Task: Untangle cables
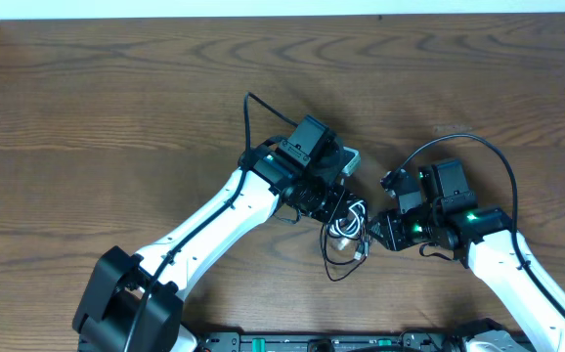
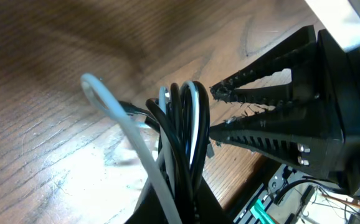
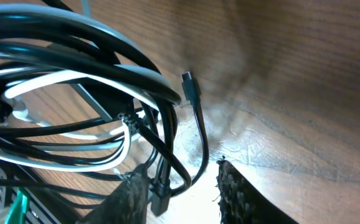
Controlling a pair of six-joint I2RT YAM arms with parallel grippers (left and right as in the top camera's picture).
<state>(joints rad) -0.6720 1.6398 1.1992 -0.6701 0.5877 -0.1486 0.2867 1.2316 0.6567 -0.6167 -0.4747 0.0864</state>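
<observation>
Left tool clenched on the cables, keeping the black and white loops bunched over mid-bench; bench bare around them; right tool parted, grasping nothing, facing the cables from the robot's right and just beside them; one black strand droops from the bunch, its plug end uppermost, into that tool's gap; the right arm is the nearer free one, so this strand probably suits a rightward pull.

Overhead top-down; wrists close, sharing cables.
</observation>
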